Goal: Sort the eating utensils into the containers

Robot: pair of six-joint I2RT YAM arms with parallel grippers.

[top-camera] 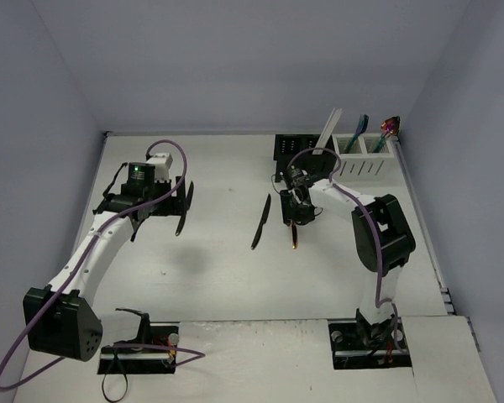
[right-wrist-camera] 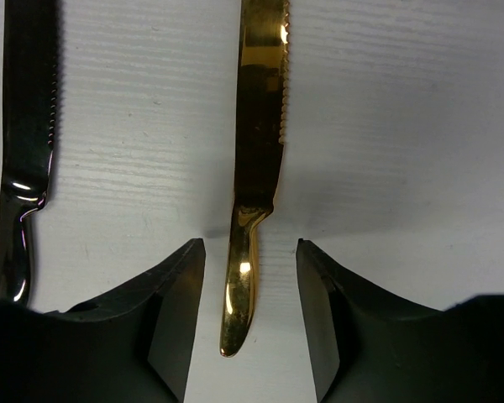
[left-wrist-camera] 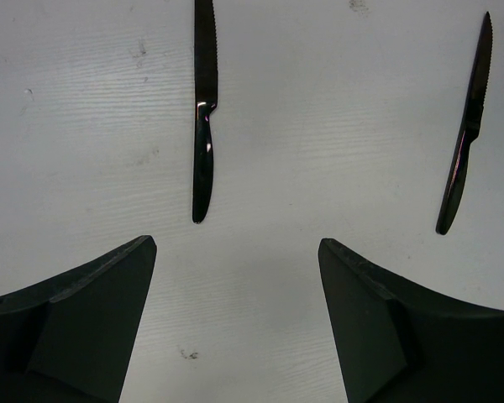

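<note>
A gold knife (right-wrist-camera: 256, 151) lies flat on the white table, with its handle end between the fingers of my right gripper (right-wrist-camera: 250, 245). The jaws are open, and table shows on both sides of the handle. In the top view the right gripper (top-camera: 294, 220) hovers over the gold knife (top-camera: 296, 240). A black knife (right-wrist-camera: 21, 168) lies beside it, and a black knife (top-camera: 261, 222) also shows from above. My left gripper (left-wrist-camera: 237, 242) is open over bare table, with two black knives (left-wrist-camera: 203, 126) (left-wrist-camera: 466, 151) ahead of it. The black caddy (top-camera: 296, 147) and white caddy (top-camera: 365, 159) stand at the back right.
A white utensil (top-camera: 329, 130) rises near where the two caddies meet. A blue one (top-camera: 361, 128) and an iridescent one (top-camera: 391, 127) stick up from the white caddy. Walls enclose the table at the back and on both sides. The left gripper (top-camera: 161, 220) is at mid-left.
</note>
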